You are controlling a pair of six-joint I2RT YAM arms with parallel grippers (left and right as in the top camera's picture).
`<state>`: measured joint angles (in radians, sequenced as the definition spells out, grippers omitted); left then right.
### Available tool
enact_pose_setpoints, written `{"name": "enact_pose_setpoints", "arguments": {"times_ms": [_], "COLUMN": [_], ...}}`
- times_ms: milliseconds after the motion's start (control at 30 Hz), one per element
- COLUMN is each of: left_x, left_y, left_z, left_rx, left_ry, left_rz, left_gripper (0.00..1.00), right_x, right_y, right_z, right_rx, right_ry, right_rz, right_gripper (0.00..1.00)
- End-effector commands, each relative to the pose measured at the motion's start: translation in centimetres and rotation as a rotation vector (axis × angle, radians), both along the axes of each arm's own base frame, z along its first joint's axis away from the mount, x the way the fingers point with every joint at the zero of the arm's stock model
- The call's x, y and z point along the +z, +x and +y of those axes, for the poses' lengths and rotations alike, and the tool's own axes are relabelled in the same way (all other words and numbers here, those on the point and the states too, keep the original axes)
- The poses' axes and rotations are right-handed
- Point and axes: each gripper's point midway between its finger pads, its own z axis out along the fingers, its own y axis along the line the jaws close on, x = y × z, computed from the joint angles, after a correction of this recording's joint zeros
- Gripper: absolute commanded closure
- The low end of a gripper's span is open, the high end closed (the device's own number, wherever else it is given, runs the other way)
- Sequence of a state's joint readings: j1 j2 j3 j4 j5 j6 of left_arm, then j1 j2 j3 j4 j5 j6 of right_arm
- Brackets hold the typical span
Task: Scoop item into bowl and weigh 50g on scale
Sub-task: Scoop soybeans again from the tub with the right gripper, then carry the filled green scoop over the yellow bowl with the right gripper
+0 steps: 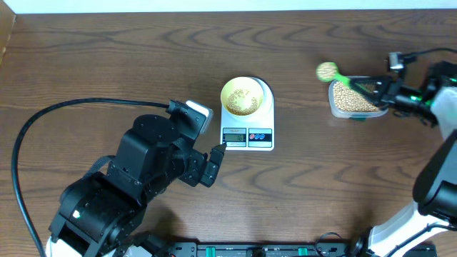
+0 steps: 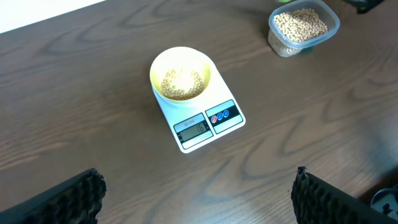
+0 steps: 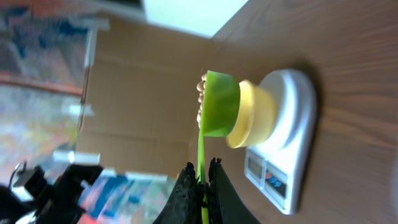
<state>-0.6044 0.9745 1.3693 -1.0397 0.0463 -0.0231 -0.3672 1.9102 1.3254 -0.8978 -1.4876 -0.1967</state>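
Note:
The pale yellow bowl [image 1: 241, 96] stands on the white scale [image 1: 265, 114] at the table's middle and holds some tan beans [image 2: 181, 84]; both show in the left wrist view [image 2: 181, 73] and the right wrist view [image 3: 252, 122]. My right gripper [image 1: 378, 88] at the far right is shut on the handle of a green scoop [image 1: 327, 71], its cup full of beans [image 3: 201, 99], held left of the clear tub [image 1: 351, 99]. My left gripper [image 1: 213, 163] is open and empty, just left of the scale's front.
The clear tub of beans [image 2: 303, 28] stands at the right, about a scale's width from the scale. A black cable [image 1: 43, 121] loops over the left of the table. The table's far edge runs along the top.

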Motion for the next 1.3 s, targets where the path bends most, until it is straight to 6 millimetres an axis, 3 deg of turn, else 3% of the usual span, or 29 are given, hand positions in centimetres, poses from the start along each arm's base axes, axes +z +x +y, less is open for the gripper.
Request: {"name": "enact_pose_setpoints", "arguments": {"times_ms": [0,167,367,800,1067,1267], "left_x": [0.5,0.5,0.5,0.5,0.5,0.5], "left_y": [0.1,0.1,0.1,0.1,0.1,0.1], "left_z": [0.1,0.1,0.1,0.1,0.1,0.1], "left_rx": [0.005,0.005,0.006,0.006,0.005,0.005], "left_ry": [-0.007,-0.007,-0.007,-0.007,-0.007,-0.007], "left_rz": [-0.012,-0.012,-0.012,-0.012,-0.012,-0.012], "left_gripper": [0.02,0.02,0.02,0.02,0.02,0.02], "right_x": [0.9,1.0,0.7,0.7,-2.2,-4.0], "right_y": [-0.5,-1.1,-0.7,0.0,0.2,0.5], "right_z": [3.3,7.9,11.4,15.4,18.5,19.6], "right_rx": [0.09,0.211,0.296,0.36,0.348,0.326], "right_ry": [0.066,0.06,0.021,-0.041,-0.218,-0.335], "right_rz": [-0.032,-0.054,-0.069,-0.126,-0.12,-0.131], "right_gripper": [0.99,0.99,0.99,0.99,0.99,0.99]}}
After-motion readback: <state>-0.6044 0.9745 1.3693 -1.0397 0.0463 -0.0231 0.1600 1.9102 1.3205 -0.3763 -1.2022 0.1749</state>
